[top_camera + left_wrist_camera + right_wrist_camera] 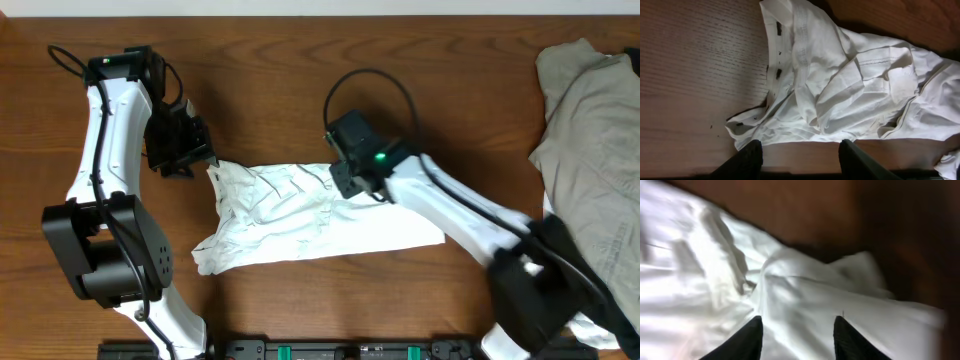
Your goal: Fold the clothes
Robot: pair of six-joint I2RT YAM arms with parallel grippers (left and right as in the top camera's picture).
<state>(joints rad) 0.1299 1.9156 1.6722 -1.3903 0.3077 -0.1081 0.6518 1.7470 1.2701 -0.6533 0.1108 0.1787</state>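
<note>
white t-shirt (300, 215) lies crumpled abt the middle of the table (300, 60), a bit toward the robot-side edge. it's bunched at its l end, flatter toward the r. l claw (800, 147) sits just off the shirt's far l corner, fingers apart w/ bare wood btwn them, gripping nothing. r claw (796, 325) is over the shirt's far edge nr its middle, fingers apart above white folds; no cloth pinched as far as the wrist view shows. small dark marks (778, 74) run along a hem. beige-grey garment (590, 120) heaped at the table's r edge, well apart from the shirt.
</note>
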